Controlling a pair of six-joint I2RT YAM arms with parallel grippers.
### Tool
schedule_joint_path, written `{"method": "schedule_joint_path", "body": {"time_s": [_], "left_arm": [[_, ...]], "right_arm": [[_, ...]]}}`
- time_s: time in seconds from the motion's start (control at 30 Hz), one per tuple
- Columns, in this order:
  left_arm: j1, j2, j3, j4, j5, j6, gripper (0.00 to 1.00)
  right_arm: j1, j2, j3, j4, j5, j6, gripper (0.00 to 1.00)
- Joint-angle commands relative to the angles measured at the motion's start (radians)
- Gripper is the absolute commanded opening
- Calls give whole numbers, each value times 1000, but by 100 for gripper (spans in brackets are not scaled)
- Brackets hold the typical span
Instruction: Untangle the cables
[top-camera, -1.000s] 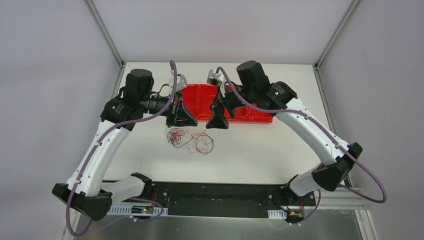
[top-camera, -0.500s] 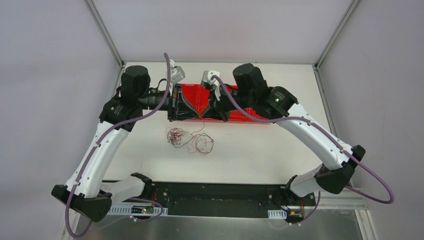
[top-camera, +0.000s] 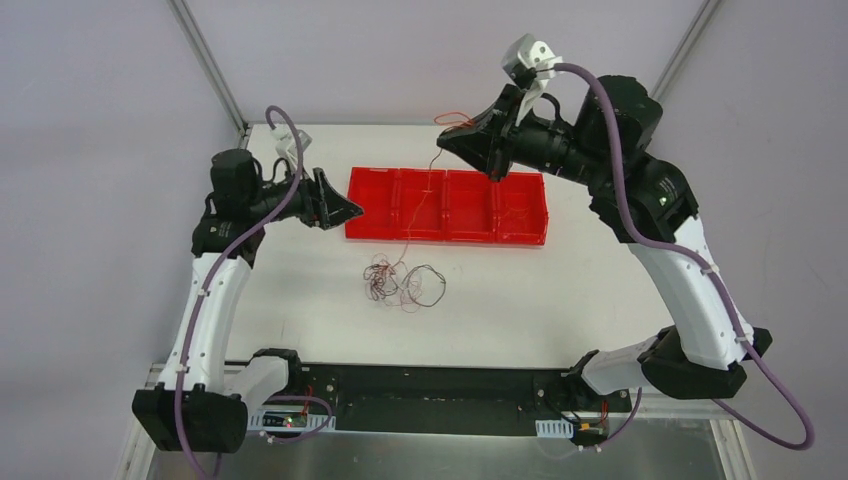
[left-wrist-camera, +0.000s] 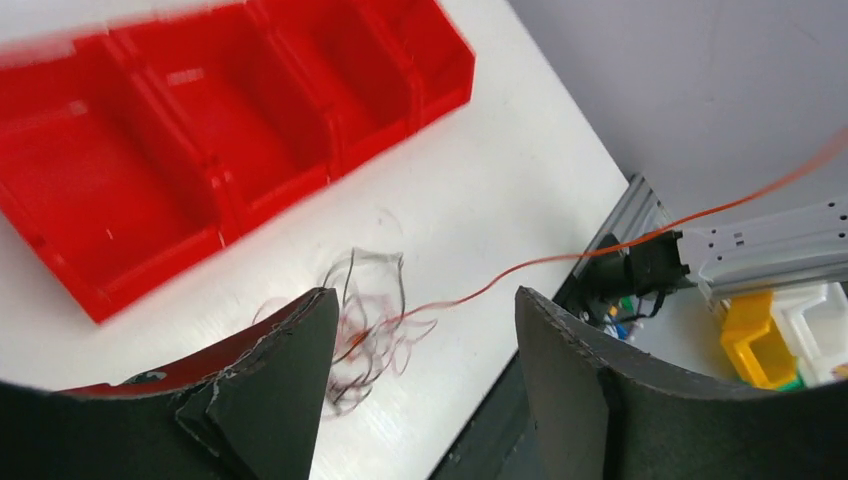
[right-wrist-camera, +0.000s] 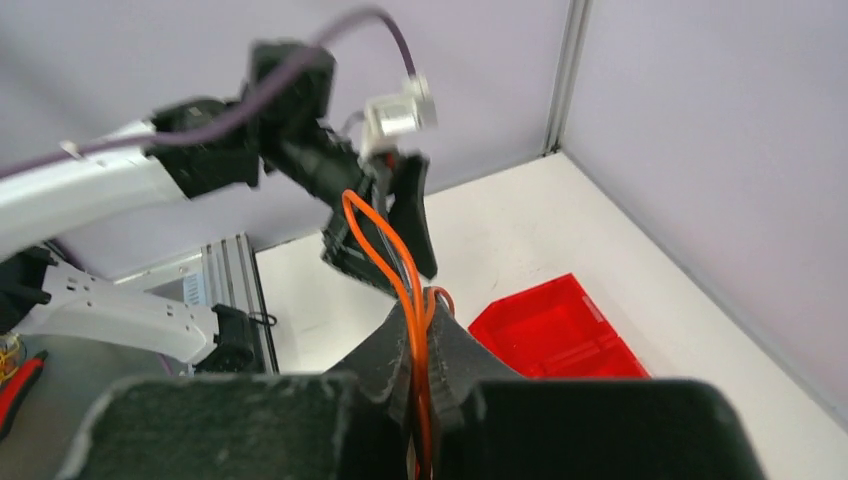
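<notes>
Now your right gripper (top-camera: 445, 143) pinches one orange wire (right-wrist-camera: 408, 295), left gripper (left-wrist-camera: 420, 305) gapes empty; yank and the blurry tangle (top-camera: 398, 285) may cinch

The orange wire (right-wrist-camera: 414, 325) lifts out of the cables (top-camera: 402, 283)
The right gripper (top-camera: 447, 141), now pinching it, rises over the tabletop's far edge; the left gripper (top-camera: 352, 210) opens and backs left off the red tray (top-camera: 520, 215).

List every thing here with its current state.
left gripper, open, empty.
right gripper, shut on orange wire, held high.
orange wire, strung from right gripper down into tangle.
tangle, lying on table, not separated.
red tray, compartments empty.
</notes>
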Motion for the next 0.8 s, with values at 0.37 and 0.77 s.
{"method": "schedule_joint_path", "body": {"time_s": [0.37, 0.77], "left_arm": [[-291, 44, -371, 245, -66, -7, 93], [-545, 317, -342, 560, -91, -177, 99]], "right_arm": [[-18, 13, 118, 102, 39, 143, 0], [-18, 32, 173, 126, 57, 198, 0]]}}
